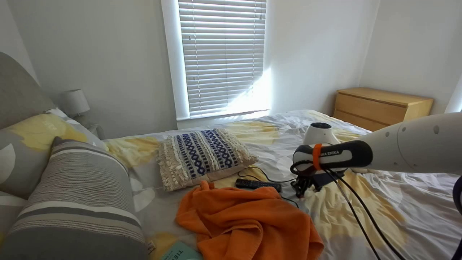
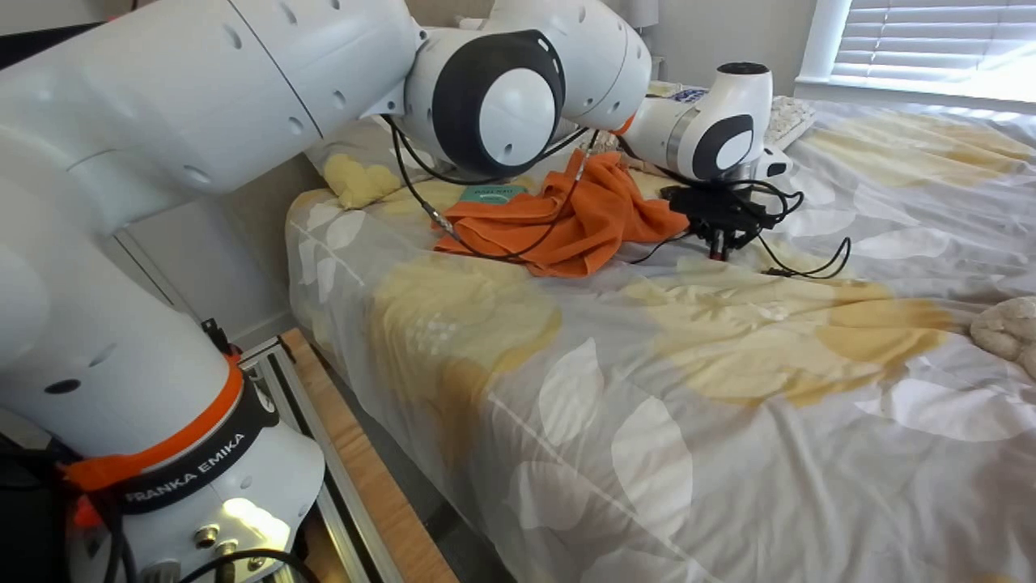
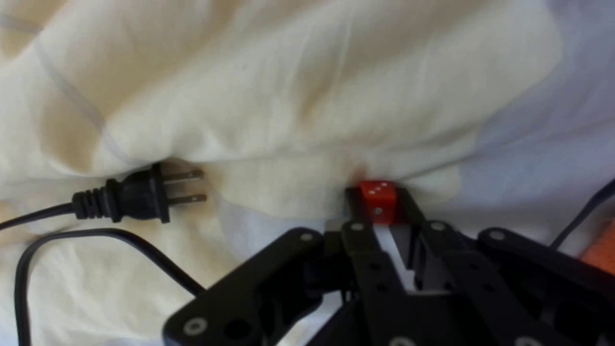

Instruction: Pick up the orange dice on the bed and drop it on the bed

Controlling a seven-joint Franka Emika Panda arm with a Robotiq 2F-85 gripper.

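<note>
Over the rumpled bed [image 2: 583, 405], the gripper [image 3: 380, 198] is clamped on the die [image 3: 378, 203], held low, whether touching the bed unclear; near it lie a plug [image 3: 137, 194], a remote [image 1: 258, 185] and a blanket [image 1: 249, 220]; farther off, a cushion [image 1: 205, 156]; beyond the bed, a window [image 1: 222, 57] and dresser [image 1: 375, 108].

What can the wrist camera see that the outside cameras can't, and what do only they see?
Only the wrist view clearly shows the white dots on the red die and the two prongs of the black plug.

Only the exterior views show the window blinds, the patterned cushion and the robot's white arm.

All share the gripper, the bed, a black cord and the orange blanket, though the wrist view seems to catch just its edge.
</note>
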